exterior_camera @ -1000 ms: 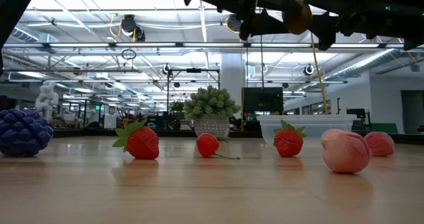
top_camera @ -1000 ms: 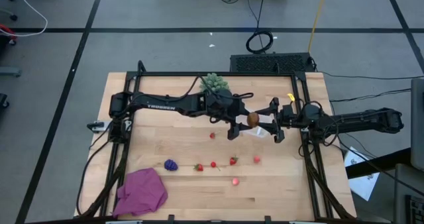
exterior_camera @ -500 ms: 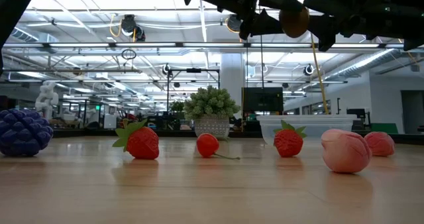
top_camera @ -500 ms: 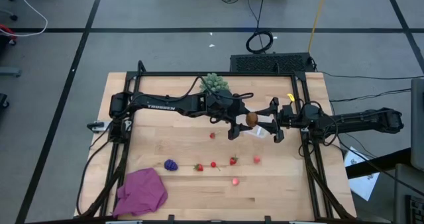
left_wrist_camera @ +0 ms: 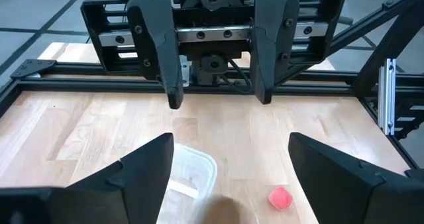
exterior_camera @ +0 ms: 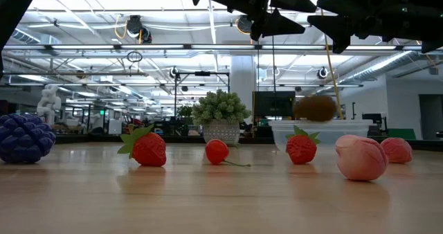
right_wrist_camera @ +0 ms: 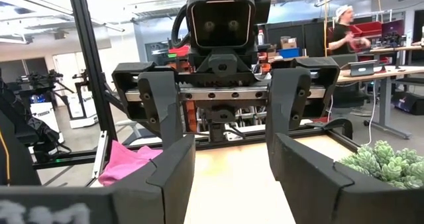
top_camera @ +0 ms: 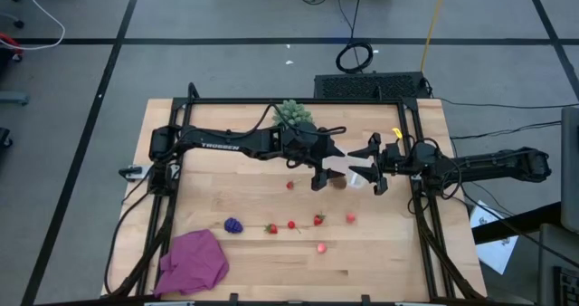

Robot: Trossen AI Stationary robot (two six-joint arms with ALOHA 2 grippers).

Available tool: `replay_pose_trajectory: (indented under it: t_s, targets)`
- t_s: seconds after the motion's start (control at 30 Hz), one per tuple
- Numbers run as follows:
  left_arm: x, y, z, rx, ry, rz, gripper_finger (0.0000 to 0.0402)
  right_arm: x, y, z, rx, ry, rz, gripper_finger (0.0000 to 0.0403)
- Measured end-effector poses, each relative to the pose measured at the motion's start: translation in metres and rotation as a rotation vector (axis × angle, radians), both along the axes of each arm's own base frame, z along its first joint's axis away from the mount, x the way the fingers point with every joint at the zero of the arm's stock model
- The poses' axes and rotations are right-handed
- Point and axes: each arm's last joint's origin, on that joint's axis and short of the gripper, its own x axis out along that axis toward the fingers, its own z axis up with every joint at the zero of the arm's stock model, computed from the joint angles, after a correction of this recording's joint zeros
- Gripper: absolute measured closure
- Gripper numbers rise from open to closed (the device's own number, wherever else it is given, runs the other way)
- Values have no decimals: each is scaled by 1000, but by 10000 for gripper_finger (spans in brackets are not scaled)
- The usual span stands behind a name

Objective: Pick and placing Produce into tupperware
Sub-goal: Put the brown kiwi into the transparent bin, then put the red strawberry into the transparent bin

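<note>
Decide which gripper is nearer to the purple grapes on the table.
Left. The left gripper hangs up and right of the grapes; the right gripper faces it from farther right.

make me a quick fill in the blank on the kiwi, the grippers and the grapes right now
1. The kiwi is in mid-air just above the tupperware, held by ____ gripper.
2. The left gripper and the right gripper face each other, both ____.
3. The grape cluster lies on the ____ arm's side of the table.
Missing words: neither; open; left
</note>
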Motion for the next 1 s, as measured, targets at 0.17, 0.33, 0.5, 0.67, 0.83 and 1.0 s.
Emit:
replay_pose_trajectory:
  t_s: [0.17, 0.33, 0.5, 0.67, 0.83, 1.0]
  targets:
    - [0, 0, -1, 8, 8, -3, 122, 0, 0, 0, 0, 0, 1, 211]
    - [-11, 11, -7, 48, 141, -5, 131, -1, 0, -1, 0, 9, 2, 211]
    - [-51, 38, -3, 10, 441, 79, 131, -2, 0, -6, 24, 73, 5, 211]
    - [-86, 43, -12, -56, 781, 191, 131, -2, 0, -11, 41, 123, 6, 211]
    - [-92, 29, -22, 0, 883, 200, 134, -2, 0, -11, 73, 123, 10, 211]
    - [-91, 24, -30, 26, 878, 210, 133, -2, 0, -10, 89, 110, 12, 211]
